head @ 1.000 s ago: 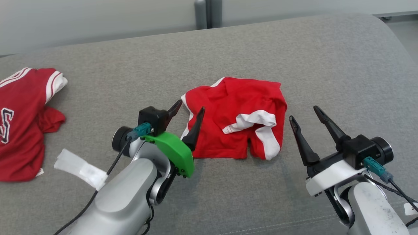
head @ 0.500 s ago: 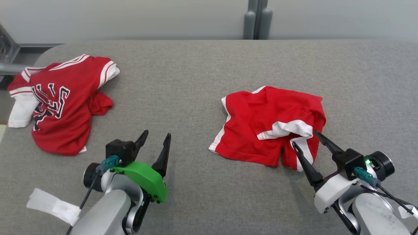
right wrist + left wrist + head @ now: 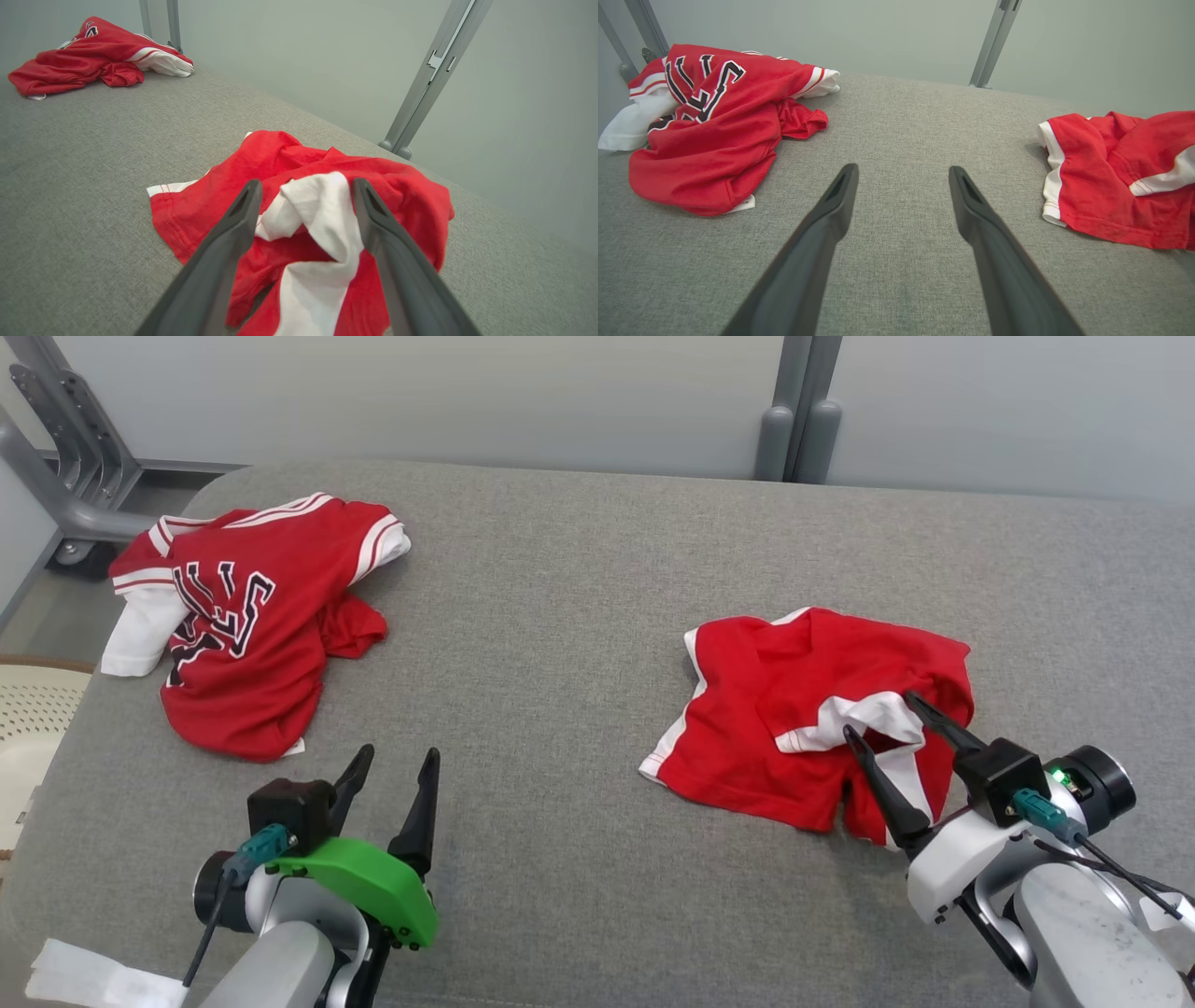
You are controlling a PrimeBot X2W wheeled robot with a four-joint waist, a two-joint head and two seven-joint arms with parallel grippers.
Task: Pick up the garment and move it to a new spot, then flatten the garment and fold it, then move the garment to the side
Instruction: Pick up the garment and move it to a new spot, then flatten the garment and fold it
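Red shorts point(image 3: 794, 709) rumpled, right of centre on grey upholstered worktop point(image 3: 560, 616) | right end effector point(image 3: 879, 716) wide open, empty, now astride their white band point(image 3: 864, 714) | left end effector point(image 3: 398, 753) wide open, empty, now well clear of shorts, nearer red jersey point(image 3: 243, 644) | head view swung left | pick-up not begun, right-arm grasp looks likely.

Left gripper point(image 3: 388, 761) spread; right gripper point(image 3: 879, 713) spread

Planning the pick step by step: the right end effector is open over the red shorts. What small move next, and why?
Probably lower the right end effector slightly and close on the white fold of the red shorts: its open fingers straddle that raised fold, and the shorts lie crumpled, ungrasped.
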